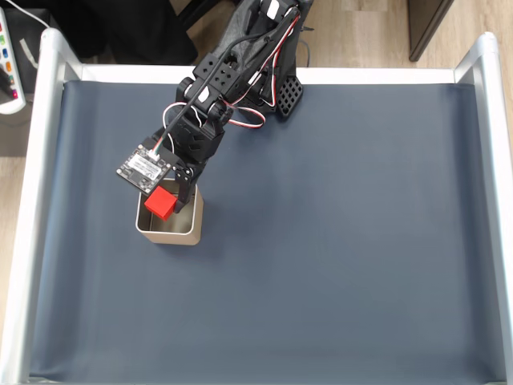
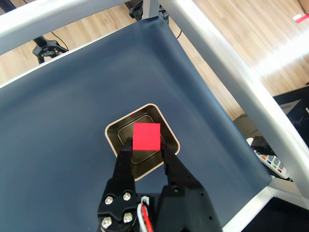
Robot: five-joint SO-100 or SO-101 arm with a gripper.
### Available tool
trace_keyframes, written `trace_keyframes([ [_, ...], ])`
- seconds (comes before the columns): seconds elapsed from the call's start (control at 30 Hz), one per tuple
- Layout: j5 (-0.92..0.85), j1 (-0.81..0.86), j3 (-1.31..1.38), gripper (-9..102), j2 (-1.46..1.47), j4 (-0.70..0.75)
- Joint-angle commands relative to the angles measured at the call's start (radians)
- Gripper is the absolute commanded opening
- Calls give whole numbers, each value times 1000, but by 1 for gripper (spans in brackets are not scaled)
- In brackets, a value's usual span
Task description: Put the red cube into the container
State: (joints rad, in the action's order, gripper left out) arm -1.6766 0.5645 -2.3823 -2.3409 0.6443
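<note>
The red cube [image 1: 162,202] [image 2: 146,137] is held between the black fingers of my gripper [image 1: 166,200] [image 2: 146,144], which is opening. It hangs directly over the container [image 1: 170,231] [image 2: 120,127], a square silvery tin with rounded corners standing on the dark mat. In the wrist view the cube sits over the middle of the tin's opening, above the floor of the tin. In the fixed view the arm reaches down from the top centre toward the left half of the mat and covers the tin's far rim.
A dark blue-grey mat [image 1: 321,241] covers the work surface, framed by silver rails [image 1: 40,160] [image 2: 227,63]. The arm's black base [image 1: 280,88] stands at the mat's top edge. Wood floor [image 2: 241,29] lies beyond the rails.
</note>
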Motion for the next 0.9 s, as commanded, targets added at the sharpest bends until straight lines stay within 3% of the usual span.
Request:
trace_keyframes([
  [0.0, 8, -9, 8, 23, -37, -21],
  [0.3, 14, -15, 6, 24, -43, -25],
  [0.53, 52, -81, 17, 0, -92, -23],
  [0.87, 60, -334, 14, 0, -204, 38],
])
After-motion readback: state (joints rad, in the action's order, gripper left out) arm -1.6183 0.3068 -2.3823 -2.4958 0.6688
